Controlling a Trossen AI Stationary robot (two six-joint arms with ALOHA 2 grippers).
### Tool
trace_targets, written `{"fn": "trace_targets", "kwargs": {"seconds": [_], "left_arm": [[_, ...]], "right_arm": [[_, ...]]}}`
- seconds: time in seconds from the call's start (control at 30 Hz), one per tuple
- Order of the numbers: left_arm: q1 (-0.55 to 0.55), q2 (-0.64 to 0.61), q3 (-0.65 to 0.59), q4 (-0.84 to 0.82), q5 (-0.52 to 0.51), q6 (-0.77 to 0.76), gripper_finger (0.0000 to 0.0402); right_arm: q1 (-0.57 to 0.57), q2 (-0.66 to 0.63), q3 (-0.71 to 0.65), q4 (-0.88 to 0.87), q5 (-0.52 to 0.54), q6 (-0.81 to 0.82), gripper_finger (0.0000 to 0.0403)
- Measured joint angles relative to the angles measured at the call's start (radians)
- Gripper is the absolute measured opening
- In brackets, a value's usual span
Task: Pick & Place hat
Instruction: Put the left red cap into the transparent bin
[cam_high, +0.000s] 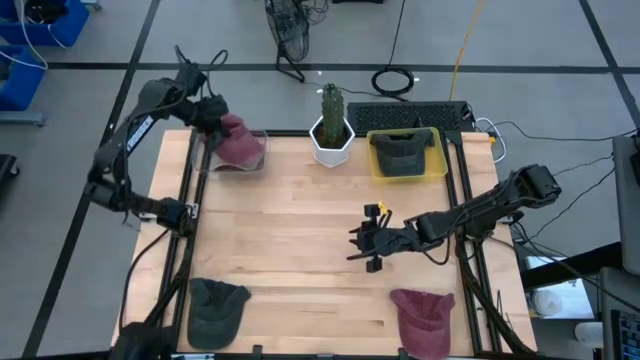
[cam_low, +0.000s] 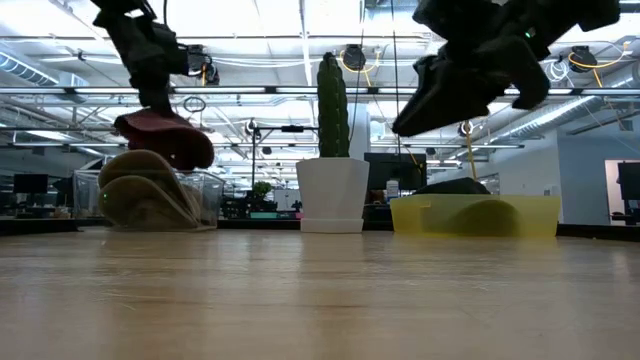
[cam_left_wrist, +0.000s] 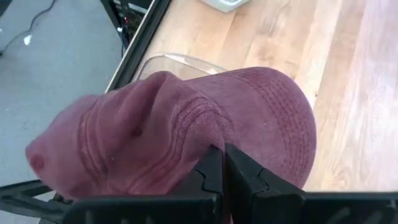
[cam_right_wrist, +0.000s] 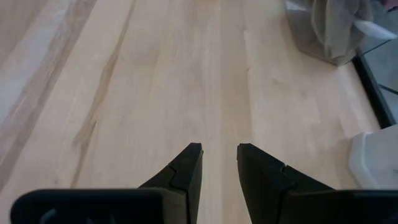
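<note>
Item 1: left gripper (cam_high: 222, 128), upper left of the high view, hanging over the clear bin (cam_high: 243, 160) at the table's far left corner. Its fingers (cam_left_wrist: 214, 171) are pressing together on the fabric of a maroon hat (cam_high: 238, 142); in the left wrist view the hat (cam_left_wrist: 186, 130) is filling most of the frame, pinched at its edge, with the bin's rim (cam_left_wrist: 180, 60) showing just beyond it. In the low view the hat (cam_low: 165, 132) is hanging above a tan hat (cam_low: 150, 190) that is already lying in the bin.

Item 2: right gripper (cam_high: 362, 243), centre right of the high view, hovering over bare wooden table (cam_high: 290, 230). Its fingers (cam_right_wrist: 186, 168) are standing a little apart with only tabletop between them, holding nothing.

Item 3: yellow tray (cam_high: 434, 160), upper centre right of the high view, carrying a dark grey hat (cam_high: 403, 150).

Item 4: white pot (cam_high: 331, 143) with a cactus (cam_high: 331, 103), standing between the bin and the tray at the far edge.

Item 5: dark grey hat (cam_high: 216, 307), lying at the lower left of the high view near the table's near edge.

Item 6: second maroon hat (cam_high: 424, 315), lying at the lower right of the high view, near the near edge, well apart from the grey one.
</note>
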Motion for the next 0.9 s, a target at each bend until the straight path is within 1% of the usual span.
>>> {"fn": "trace_targets", "kwargs": {"seconds": [0.17, 0.27, 0.33, 0.47, 0.63, 0.77, 0.9], "left_arm": [[-0.001, 0.041, 0.0, -0.014, 0.001, 0.008, 0.0005], [-0.001, 0.056, 0.0, -0.027, -0.006, 0.009, 0.0013], [-0.001, 0.058, 0.0, -0.023, -0.031, 0.0, 0.002], [-0.017, 0.058, 0.0, 0.009, -0.111, -0.094, 0.0024], [-0.046, 0.054, 0.0, 0.007, -0.173, -0.111, 0.0027], [-0.085, 0.038, 0.0, 0.011, -0.224, -0.116, 0.0049], [-0.12, 0.03, 0.0, 0.012, -0.321, -0.146, 0.0095]], "right_arm": [[0.006, 0.0, -0.029, 0.044, 0.002, 0.007, 0.0089], [0.006, 0.0, -0.032, 0.05, 0.002, 0.005, 0.0089], [0.006, 0.0, -0.032, 0.052, 0.002, -0.003, 0.0089], [0.006, 0.0, -0.032, 0.063, 0.003, -0.017, 0.0089], [0.005, 0.0, -0.032, 0.087, 0.004, -0.044, 0.0089], [0.004, 0.0, -0.032, 0.104, 0.004, -0.066, 0.0089], [0.004, 0.0, -0.032, 0.108, 0.004, -0.072, 0.0089]]}}
